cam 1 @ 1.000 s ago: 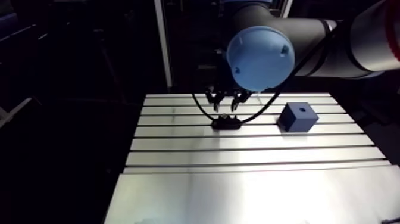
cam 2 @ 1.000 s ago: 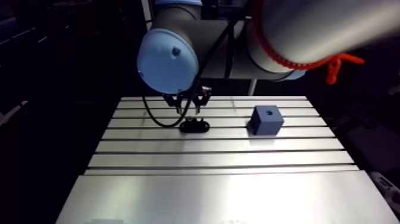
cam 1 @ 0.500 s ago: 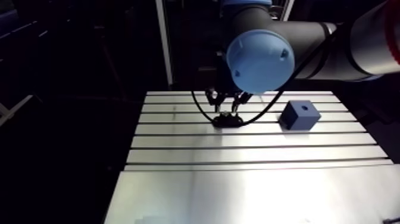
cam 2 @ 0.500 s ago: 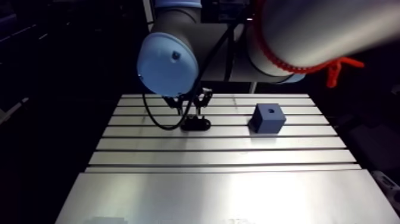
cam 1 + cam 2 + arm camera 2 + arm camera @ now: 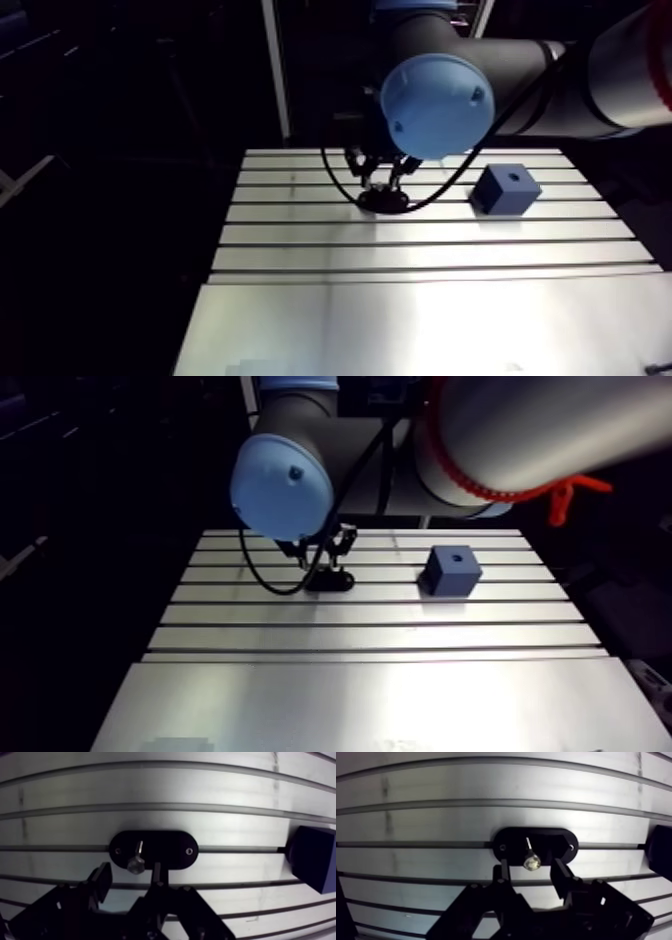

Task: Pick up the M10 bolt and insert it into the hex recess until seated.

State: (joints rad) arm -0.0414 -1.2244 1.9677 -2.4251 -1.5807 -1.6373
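Observation:
A small silver bolt stands in a black oval holder on the slotted table, its head pointing up at the wrist camera. My gripper is open and low over the holder. Its two dark fingers sit one on each side of the bolt head, with a gap showing on both sides. In the arm view the gripper hangs just above the holder. A dark blue block with a hole in its top face stands to the right of the holder, apart from it.
The slotted aluminium table has long grooves running left to right. A smooth metal plate covers its near part. In the wrist view the blue block sits beside the holder, off to the gripper's side.
The gripper has come down from above the holder until its fingers flank the bolt. The holder, the bolt and the blue block have stayed put.

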